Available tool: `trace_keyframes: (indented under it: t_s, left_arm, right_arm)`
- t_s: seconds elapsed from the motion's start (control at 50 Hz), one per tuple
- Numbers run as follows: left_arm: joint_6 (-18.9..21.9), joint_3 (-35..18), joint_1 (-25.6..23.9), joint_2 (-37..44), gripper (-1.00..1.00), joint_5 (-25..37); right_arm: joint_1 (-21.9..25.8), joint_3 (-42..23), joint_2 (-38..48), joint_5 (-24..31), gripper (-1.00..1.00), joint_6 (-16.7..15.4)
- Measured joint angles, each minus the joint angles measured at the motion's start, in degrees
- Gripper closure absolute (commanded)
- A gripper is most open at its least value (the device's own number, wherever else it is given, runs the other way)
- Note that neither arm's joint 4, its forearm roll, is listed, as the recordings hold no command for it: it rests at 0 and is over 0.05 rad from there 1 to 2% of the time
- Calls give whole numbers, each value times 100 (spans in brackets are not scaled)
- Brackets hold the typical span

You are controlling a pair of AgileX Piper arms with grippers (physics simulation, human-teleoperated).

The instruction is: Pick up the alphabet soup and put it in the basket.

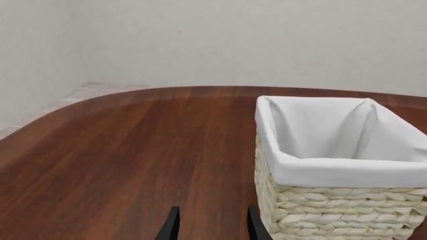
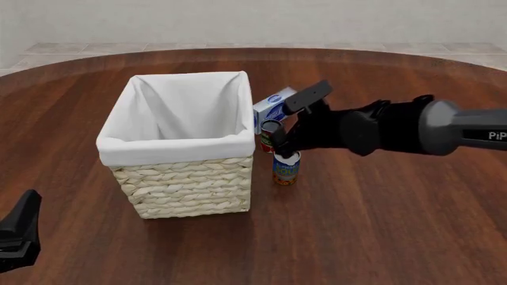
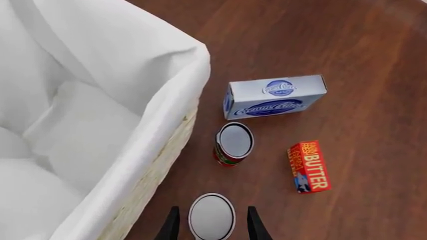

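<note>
From the left wrist, the left hand [image 1: 212,225] hangs released above the dark wooden desk [image 1: 133,150], just beside the square cream wicker basket with a white cloth liner [image 1: 333,200].

From the front, the right hand [image 2: 284,153] sits over the small blue-and-orange alphabet soup can [image 2: 286,168], upright on the desk just right of the basket.

From the right wrist, its fingers [image 3: 254,222] flank the can's silvery top; contact I cannot tell. Beyond stand a red-and-green can [image 3: 233,144], a blue-and-white box [image 3: 275,96] and a red butter packet [image 3: 309,166].
</note>
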Motion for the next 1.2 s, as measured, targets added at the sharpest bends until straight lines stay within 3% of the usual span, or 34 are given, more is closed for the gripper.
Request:
trace_keyframes:
  t_s: [1.2]
  left_arm:
    - [15,0,-6,23,-100,70]
  right_arm:
    - [-25,320,356,-371,-100,190]
